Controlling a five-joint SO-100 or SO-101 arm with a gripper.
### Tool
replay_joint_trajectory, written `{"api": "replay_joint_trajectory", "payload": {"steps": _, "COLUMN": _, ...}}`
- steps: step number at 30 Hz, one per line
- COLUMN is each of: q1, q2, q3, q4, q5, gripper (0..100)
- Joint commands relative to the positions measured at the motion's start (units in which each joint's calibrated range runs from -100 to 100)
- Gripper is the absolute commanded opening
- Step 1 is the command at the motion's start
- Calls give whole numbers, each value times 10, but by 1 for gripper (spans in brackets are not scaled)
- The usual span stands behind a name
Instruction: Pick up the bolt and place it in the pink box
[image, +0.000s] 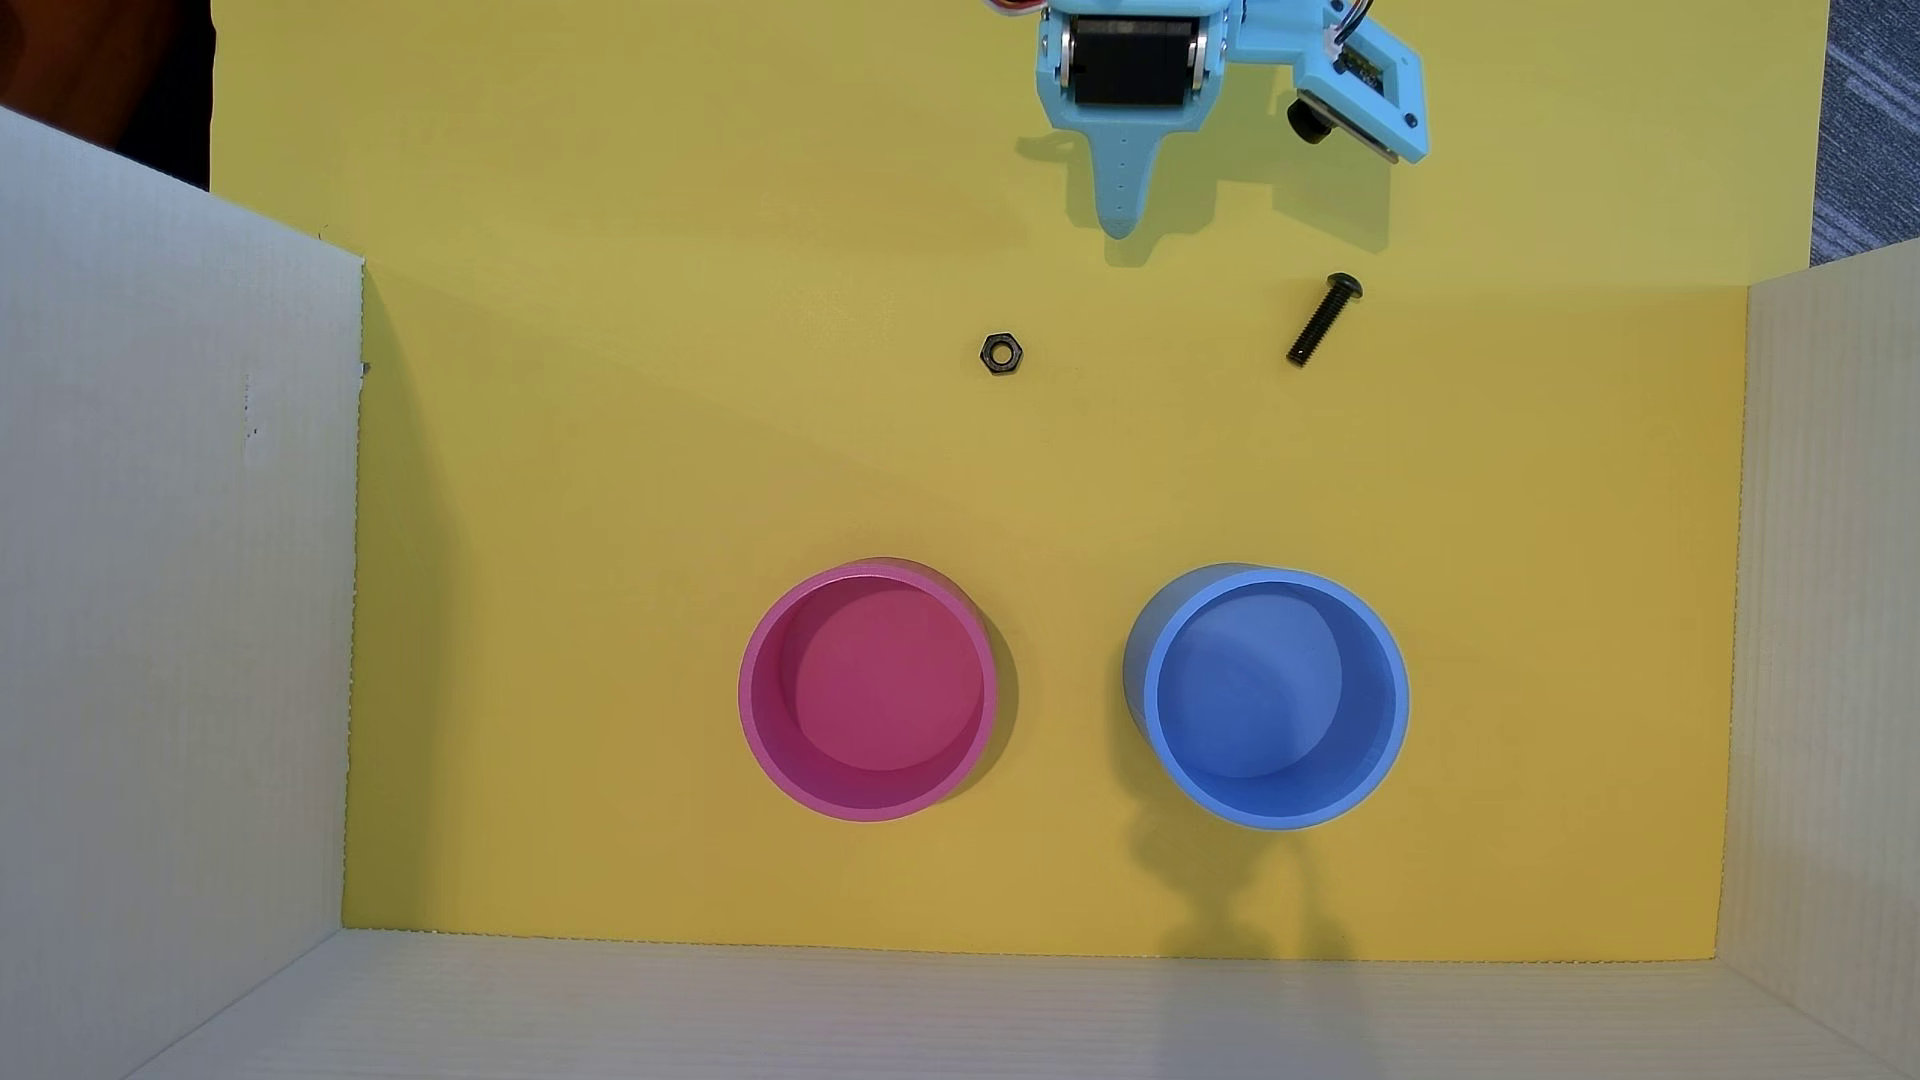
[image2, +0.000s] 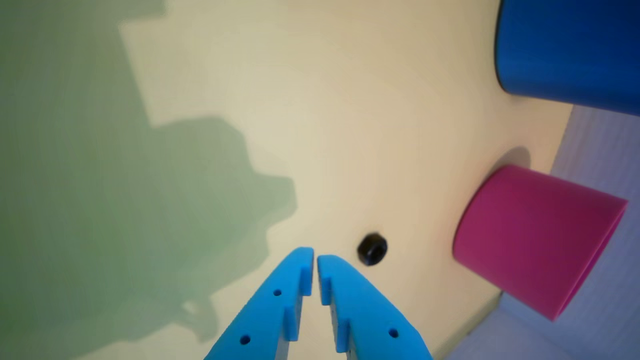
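The black bolt (image: 1322, 318) lies flat on the yellow floor, head toward the top of the overhead view; it is out of the wrist view. The pink box (image: 868, 691) stands upright and empty at lower centre, and shows on its side in the wrist view (image2: 535, 240). My light-blue gripper (image: 1120, 223) hangs at the top centre, up and to the left of the bolt and apart from it. In the wrist view the gripper (image2: 315, 257) has its fingertips almost touching, with nothing between them.
A small dark hex nut (image: 1001, 354) lies left of the bolt, and shows just right of the fingertips in the wrist view (image2: 372, 248). A blue container (image: 1268, 696) stands right of the pink box. White cardboard walls (image: 166, 582) enclose the yellow floor on three sides.
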Motion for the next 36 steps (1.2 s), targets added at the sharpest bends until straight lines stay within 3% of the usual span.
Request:
{"api": "replay_joint_trajectory", "payload": {"steps": 1, "q1": 1, "q2": -2, "q3": -24, "q4": -2, "q5": 2, "gripper": 2}}
{"api": "replay_joint_trajectory", "payload": {"steps": 12, "q1": -6, "q2": 6, "q3": -157, "q4": 41, "q5": 7, "gripper": 11}}
{"api": "replay_joint_trajectory", "payload": {"steps": 20, "q1": -79, "q2": 34, "q3": -209, "q4": 43, "q5": 92, "gripper": 15}}
{"api": "replay_joint_trajectory", "payload": {"steps": 36, "q1": -158, "q2": 571, "q3": -463, "q4": 39, "q5": 93, "gripper": 16}}
